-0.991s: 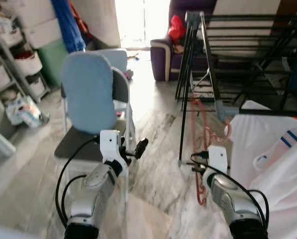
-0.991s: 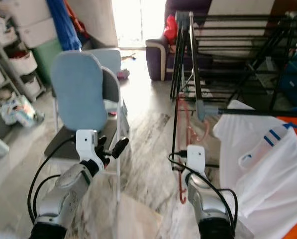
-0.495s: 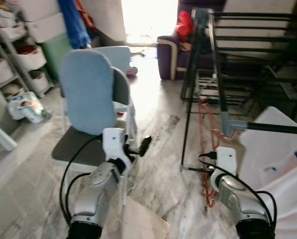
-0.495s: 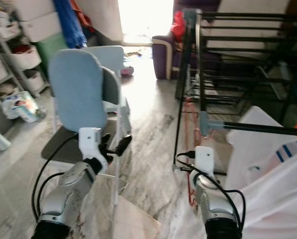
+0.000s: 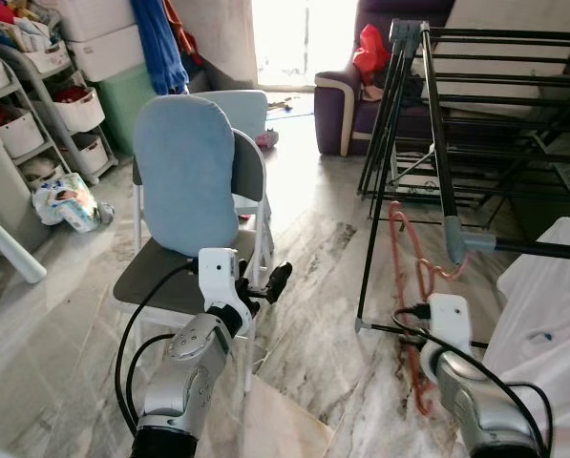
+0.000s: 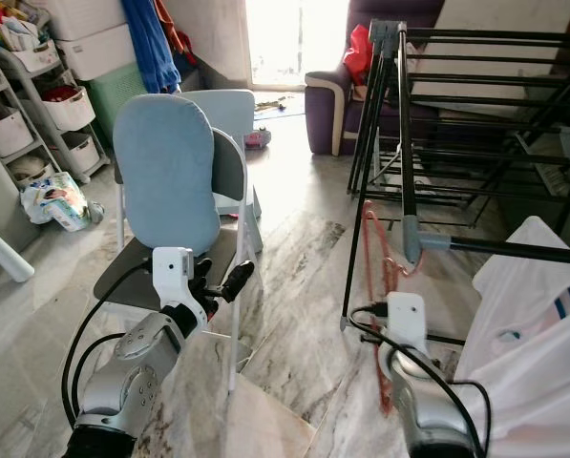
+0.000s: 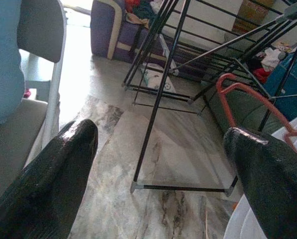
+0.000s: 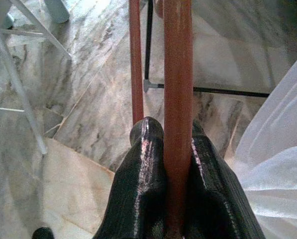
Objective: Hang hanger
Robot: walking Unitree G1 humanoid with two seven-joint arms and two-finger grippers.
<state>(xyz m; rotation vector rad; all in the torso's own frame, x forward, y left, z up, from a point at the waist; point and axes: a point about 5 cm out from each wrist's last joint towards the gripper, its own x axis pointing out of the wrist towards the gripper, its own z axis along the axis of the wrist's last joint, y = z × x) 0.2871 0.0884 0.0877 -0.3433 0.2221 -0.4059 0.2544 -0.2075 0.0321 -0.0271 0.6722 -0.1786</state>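
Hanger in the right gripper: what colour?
Reddish-orange hanger; clearest in the right wrist view.

Grey-veined marble floor (image 5: 304,286) carries a chair w/ blue padded back (image 5: 184,176) at left & a black drying rack (image 5: 437,114) at right. Purple sofa (image 5: 347,91) stands farther back; a printed package (image 5: 68,203) lies by the storage shelves (image 5: 22,105).

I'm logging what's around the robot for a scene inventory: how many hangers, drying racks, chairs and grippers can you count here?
Orange hanger, held in the right gripper: 1
Black drying rack: 1
Chairs: 2, one with blue cushion
Grippers: 2, left gripper open, right gripper shut on the hanger
Total: 6
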